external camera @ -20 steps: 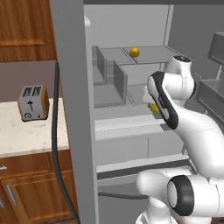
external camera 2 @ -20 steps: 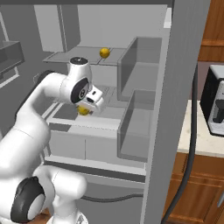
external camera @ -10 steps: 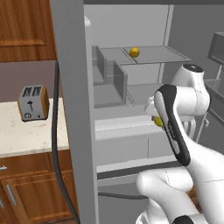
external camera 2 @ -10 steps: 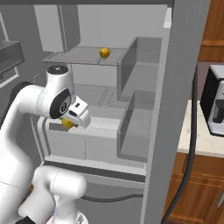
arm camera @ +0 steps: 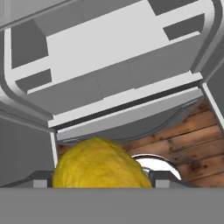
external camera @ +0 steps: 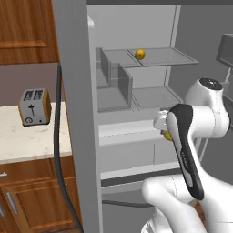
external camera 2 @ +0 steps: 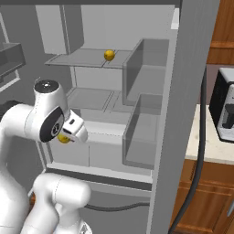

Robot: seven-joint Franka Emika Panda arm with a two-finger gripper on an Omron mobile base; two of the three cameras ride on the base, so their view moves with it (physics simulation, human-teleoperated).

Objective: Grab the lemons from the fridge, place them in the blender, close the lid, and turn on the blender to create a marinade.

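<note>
My gripper (external camera: 164, 132) (external camera 2: 68, 135) is shut on one lemon (external camera: 168, 135) (external camera 2: 63, 138), held in front of the lower shelves of the open fridge (external camera: 73, 91) (external camera 2: 183, 91). In the hand view this lemon (arm camera: 98, 166) bulges between the fingertips of the gripper (arm camera: 100, 179), with the fridge's lower front and wooden floor beyond. A second lemon (external camera: 140, 54) (external camera 2: 109, 55) rests on the upper glass shelf, well above the hand. The blender and the lid are out of view.
The thick grey fridge door stands open between the arm and the counter (external camera: 27, 141). A toaster (external camera: 34, 106) (external camera 2: 226, 112) sits on that counter. Translucent bins (external camera: 120, 84) (external camera 2: 137, 137) hang inside the fridge. Wooden floor (arm camera: 183, 140) lies below the hand.
The arm has drawn back out of the fridge and down, away from the door, carrying the lemon with it. The lemon on the upper shelf has stayed put.
</note>
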